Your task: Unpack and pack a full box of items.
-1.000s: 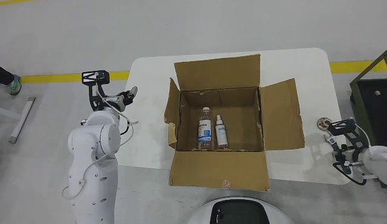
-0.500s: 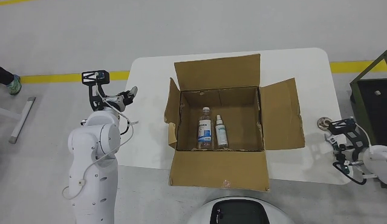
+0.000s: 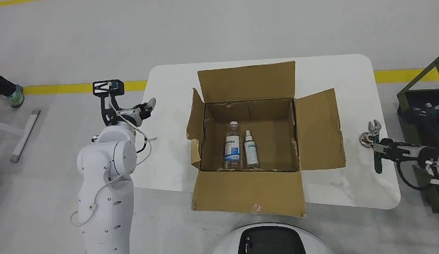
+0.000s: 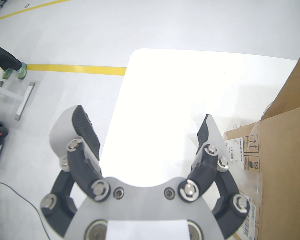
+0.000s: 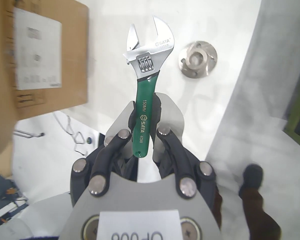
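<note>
An open cardboard box [image 3: 315, 130] stands in the middle of the white table [image 3: 171, 89]. Inside it lie a clear bottle [image 3: 232, 144] and a small spray bottle [image 3: 251, 149], side by side. My right gripper [image 5: 145, 106] is shut on the green handle of an adjustable wrench [image 5: 146, 76]. In the top view this wrench [image 3: 376, 144] hangs over the table's right edge, right of the box flap. My left gripper [image 4: 142, 123] is open with nothing in it, over the table's left edge, left of the box [image 4: 277, 156]; the top view shows the left gripper [image 3: 147, 106] there too.
A round metal flange [image 5: 197, 59] lies on the table beside the wrench's head, near the right edge [image 3: 366, 139]. A dark green bin [image 3: 415, 110] stands off the table's right side. The left part of the table is bare.
My right arm has swung up from the table's lower right edge, and the wrench now points over the table beside the flange. The left arm has not moved.
</note>
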